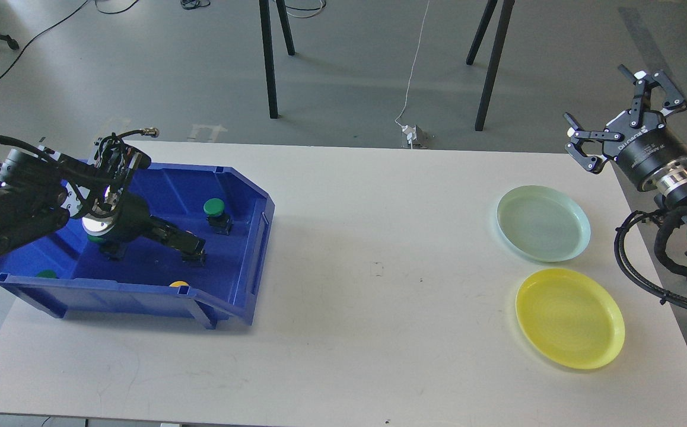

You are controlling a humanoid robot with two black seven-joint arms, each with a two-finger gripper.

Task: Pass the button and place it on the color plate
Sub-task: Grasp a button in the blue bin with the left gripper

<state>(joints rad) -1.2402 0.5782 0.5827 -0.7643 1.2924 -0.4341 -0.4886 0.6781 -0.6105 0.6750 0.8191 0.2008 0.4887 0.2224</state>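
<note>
A blue bin (248, 237) at the table's left holds several push buttons with black bases. A green-capped one (214, 207) stands at the bin's back right. Another green cap (47, 274) and a yellow cap (178, 284) peek over the front wall. My left gripper (192, 248) is down inside the bin, on top of a button's black base (194, 258); that button's cap is hidden and the fingers cannot be told apart. My right gripper (601, 101) is open and empty, in the air beyond the table's right edge. A pale green plate (542, 223) and a yellow plate (569, 318) lie at the right.
The white table (379, 267) runs between bin and plates. A further green button (95, 239) is mostly hidden under my left wrist. Black stand legs (269, 59) and a white cable with a plug (412, 135) are on the floor behind the table.
</note>
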